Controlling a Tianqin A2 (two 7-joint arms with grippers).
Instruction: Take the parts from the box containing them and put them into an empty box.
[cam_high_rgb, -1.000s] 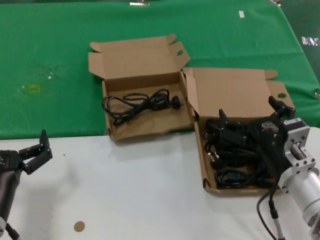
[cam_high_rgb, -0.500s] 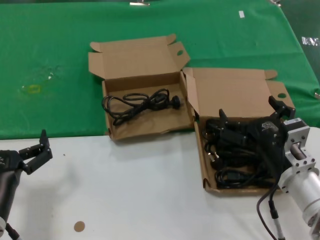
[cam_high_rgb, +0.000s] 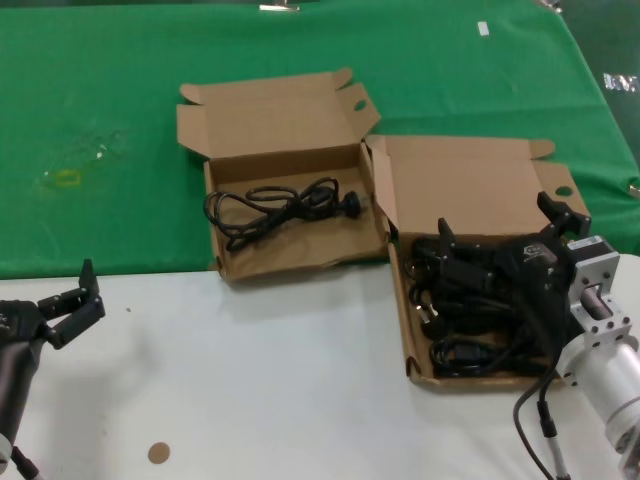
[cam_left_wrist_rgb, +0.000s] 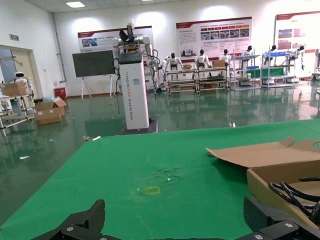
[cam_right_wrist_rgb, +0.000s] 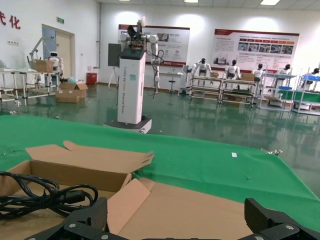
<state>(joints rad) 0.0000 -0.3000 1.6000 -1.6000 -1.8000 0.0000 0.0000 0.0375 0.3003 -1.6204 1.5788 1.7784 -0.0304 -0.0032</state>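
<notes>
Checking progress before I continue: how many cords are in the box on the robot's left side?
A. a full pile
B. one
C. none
B: in the head view a single looped cord lies in the left box, while the pile is in the right box.

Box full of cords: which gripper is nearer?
Right. The right gripper hangs open directly over the full box; the left gripper sits open far across the white table.

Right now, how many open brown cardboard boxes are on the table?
2. The far cardboard box on the green cloth holds one black cord; the near cardboard box sits under the right gripper.
</notes>
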